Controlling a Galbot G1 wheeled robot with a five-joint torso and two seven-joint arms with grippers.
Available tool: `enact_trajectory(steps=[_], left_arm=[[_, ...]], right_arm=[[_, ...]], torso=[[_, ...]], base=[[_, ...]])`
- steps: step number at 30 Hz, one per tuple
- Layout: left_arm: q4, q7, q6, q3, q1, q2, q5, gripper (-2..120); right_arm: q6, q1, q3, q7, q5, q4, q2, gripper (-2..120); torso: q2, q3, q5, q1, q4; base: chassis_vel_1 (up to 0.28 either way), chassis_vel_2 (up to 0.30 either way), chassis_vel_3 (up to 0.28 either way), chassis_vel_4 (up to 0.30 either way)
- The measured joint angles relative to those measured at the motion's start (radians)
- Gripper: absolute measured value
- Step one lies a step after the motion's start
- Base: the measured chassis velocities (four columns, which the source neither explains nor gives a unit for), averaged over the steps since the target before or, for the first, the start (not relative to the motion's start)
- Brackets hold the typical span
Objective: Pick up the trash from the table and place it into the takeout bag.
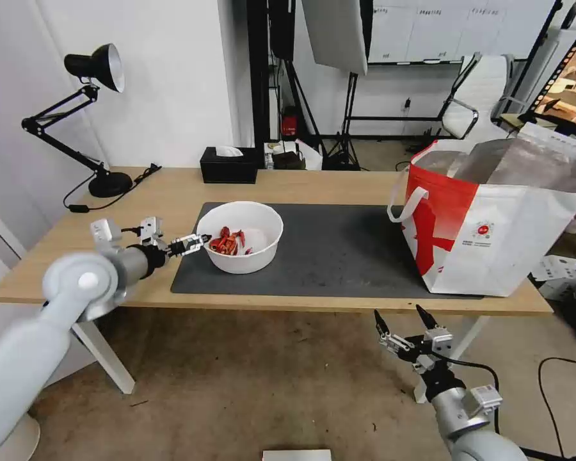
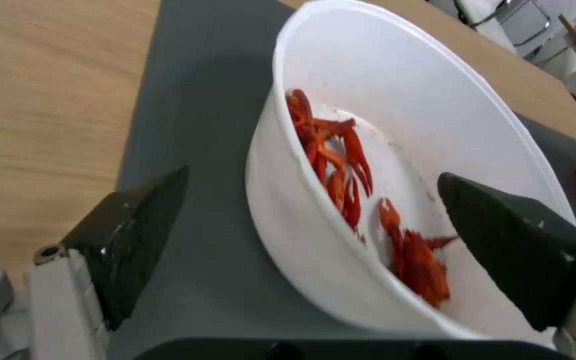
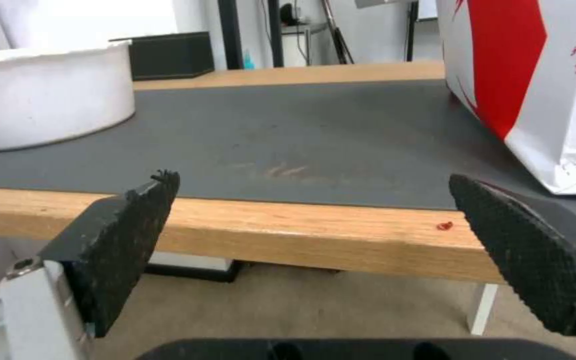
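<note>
Left gripper (image 1: 201, 242), jaws spread astride the near rim of the bowl (image 1: 240, 236) at centre-left on the desk (image 1: 173, 192): close squarely and lift level toward the bag (image 1: 493, 224) at right; right gripper (image 1: 404, 323) idles spread below.

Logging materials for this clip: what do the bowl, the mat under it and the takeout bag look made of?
Bowl: likely thin white plastic or coated paper, smooth with a slight sheen.
Mat: dark grey, matte, flat; possibly felt or rubber.
Takeout bag: woven-look white and red sheet, crinkled silver foil lining.
</note>
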Motion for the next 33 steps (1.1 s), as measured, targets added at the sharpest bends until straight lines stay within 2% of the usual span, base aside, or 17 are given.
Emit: enact_trajectory(steps=[5,8,10,11,13,16,17,21,22,25,26,30,33], left_arm=[[0.046,-0.028,0.01,0.046,-0.051,-0.033,-0.007,100],[0.075,-0.097,0.02,0.076,-0.085,-0.064,-0.031,97],[0.083,-0.117,0.021,0.081,-0.092,-0.072,-0.035,95],[0.088,-0.131,0.021,0.085,-0.098,-0.077,-0.036,88],[0.093,-0.144,0.021,0.092,-0.105,-0.081,-0.037,85],[0.097,-0.163,0.021,0.108,-0.116,-0.081,-0.04,71],[0.097,-0.163,0.021,0.108,-0.116,-0.081,-0.04,71],[0.102,-0.185,0.021,0.121,-0.124,-0.08,-0.047,51],[0.102,-0.185,0.021,0.121,-0.124,-0.08,-0.047,51],[0.103,-0.201,0.02,0.124,-0.126,-0.08,-0.051,37],[0.103,-0.201,0.02,0.124,-0.126,-0.08,-0.051,37],[0.099,-0.208,0.009,0.122,-0.122,-0.08,-0.054,17],[0.095,-0.211,0.003,0.121,-0.119,-0.08,-0.054,11]], right_arm=[[0.0,0.0,0.0,0.0,0.0,0.0,0.0,100],[0.0,0.0,0.0,0.0,0.0,0.0,0.0,100],[0.0,0.0,0.0,0.0,0.0,0.0,0.0,100],[0.0,0.0,0.0,0.0,0.0,0.0,0.0,100],[0.0,0.0,0.0,0.0,0.0,0.0,0.0,100],[0.0,0.0,0.0,0.0,0.0,0.0,0.0,100],[0.0,0.0,0.0,0.0,0.0,0.0,0.0,100],[0.0,0.0,0.0,0.0,0.0,0.0,0.0,100],[0.0,0.0,0.0,0.0,0.0,0.0,0.0,100],[0.0,0.0,0.0,0.0,0.0,0.0,0.0,100],[0.0,0.0,0.0,0.0,0.0,0.0,0.0,100],[0.0,0.0,0.0,0.0,0.0,0.0,0.0,100],[0.0,0.0,0.0,0.0,0.0,0.0,0.0,100]], torso=[[0.0,0.0,0.0,0.0,0.0],[0.0,0.0,0.0,0.0,0.0],[0.0,0.0,0.0001,0.0,0.0],[0.0,0.0,0.0,0.0,0.0],[0.0,0.0,0.0,0.0,0.0],[0.0,0.0,0.0001,0.0,0.0001],[0.0,0.0,0.0001,0.0,0.0001],[0.0,0.0,0.0001,0.0,0.0],[0.0,0.0,0.0001,0.0,0.0],[0.0,0.0,0.0001,0.0,0.0],[0.0,0.0,0.0001,0.0,0.0],[0.0,0.0,0.0001,0.0,0.0],[0.0,0.0,0.0001,0.0,0.0]], base=[[0.0,0.0,0.0,0.0],[0.0,0.0,0.0,0.0],[0.0,0.0,0.0,0.0],[0.0,0.0,0.0,0.0],[0.0,0.0,0.0,0.0],[0.0,0.0,0.0,0.0],[0.0,0.0,0.0,0.0],[0.0,0.0,0.0,0.0],[0.0,0.0,0.0,0.0],[0.0,0.0,0.0,0.0],[0.0,0.0,0.0,0.0],[0.0,0.0,0.0,0.0],[0.0,0.0,0.0,0.0]])
